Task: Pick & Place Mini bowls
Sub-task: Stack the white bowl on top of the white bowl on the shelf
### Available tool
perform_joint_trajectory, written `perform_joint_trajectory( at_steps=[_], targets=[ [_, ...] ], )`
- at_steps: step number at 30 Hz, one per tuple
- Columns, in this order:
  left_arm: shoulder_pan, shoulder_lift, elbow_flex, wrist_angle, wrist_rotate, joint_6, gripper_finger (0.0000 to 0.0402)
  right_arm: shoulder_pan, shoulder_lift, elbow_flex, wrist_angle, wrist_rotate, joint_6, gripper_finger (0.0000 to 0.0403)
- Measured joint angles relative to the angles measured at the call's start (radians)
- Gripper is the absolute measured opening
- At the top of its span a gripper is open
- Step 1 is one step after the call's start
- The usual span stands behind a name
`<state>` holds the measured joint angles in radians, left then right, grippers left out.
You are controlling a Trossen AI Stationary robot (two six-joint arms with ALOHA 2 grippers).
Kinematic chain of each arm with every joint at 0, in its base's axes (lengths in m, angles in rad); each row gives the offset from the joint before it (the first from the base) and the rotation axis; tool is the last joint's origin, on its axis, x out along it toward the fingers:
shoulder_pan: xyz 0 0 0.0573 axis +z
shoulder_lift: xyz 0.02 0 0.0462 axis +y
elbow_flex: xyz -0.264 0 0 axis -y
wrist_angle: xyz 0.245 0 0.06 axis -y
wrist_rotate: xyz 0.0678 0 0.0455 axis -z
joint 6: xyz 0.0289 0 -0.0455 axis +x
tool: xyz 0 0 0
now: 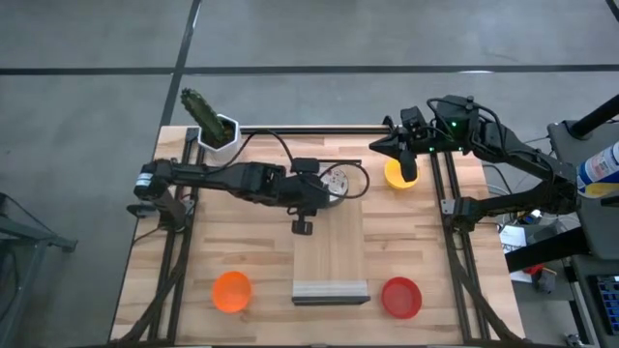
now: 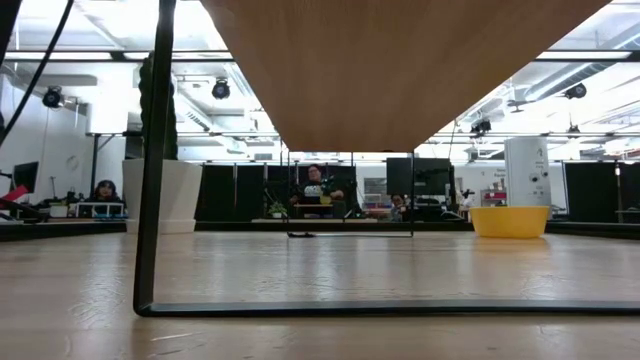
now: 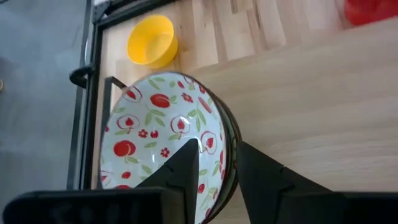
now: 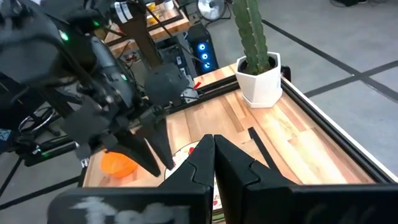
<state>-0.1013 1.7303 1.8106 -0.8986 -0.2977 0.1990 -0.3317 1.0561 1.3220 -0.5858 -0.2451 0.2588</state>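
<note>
A stack of white mini bowls with a red fruit pattern (image 1: pixel 337 181) sits near the table's middle, at the far end of a raised wooden board. My left gripper (image 3: pixel 214 155) is at the stack's rim. The yellow bowl (image 1: pixel 398 175) stands on the table toward the far right, and my right gripper (image 1: pixel 401 159) hovers over it, shut and empty (image 4: pixel 213 155). The orange bowl (image 1: pixel 231 291) and the red bowl (image 1: pixel 400 297) rest near the front edge. The yellow bowl (image 2: pixel 510 221) also shows in the low view. My left gripper is open around the patterned stack's rim (image 3: pixel 225 163), on the side toward the front edge. One finger (image 3: pixel 186 168) lies inside the top bowl and the other (image 3: pixel 261 174) outside the stacked rims.
A white cactus pot (image 1: pixel 217 130) stands at the far left corner. The raised wooden board (image 1: pixel 329 242) spans the middle, its dark front edge (image 1: pixel 330 291) between the orange and red bowls. Black frame rails (image 1: pixel 455 242) run along both table sides.
</note>
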Motion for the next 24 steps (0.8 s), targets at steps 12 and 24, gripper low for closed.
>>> perform_joint_trajectory(
  at_steps=[12,24],
  targets=[
    [0.000,-0.026,0.008,0.010,-0.055,-0.072,0.0101,0.000,0.000,0.000,-0.001,0.000,-0.008,0.0008],
    [-0.006,0.014,0.001,0.017,-0.052,-0.094,0.0101,0.000,0.000,0.000,-0.001,0.000,-0.008,0.0008]
  ],
)
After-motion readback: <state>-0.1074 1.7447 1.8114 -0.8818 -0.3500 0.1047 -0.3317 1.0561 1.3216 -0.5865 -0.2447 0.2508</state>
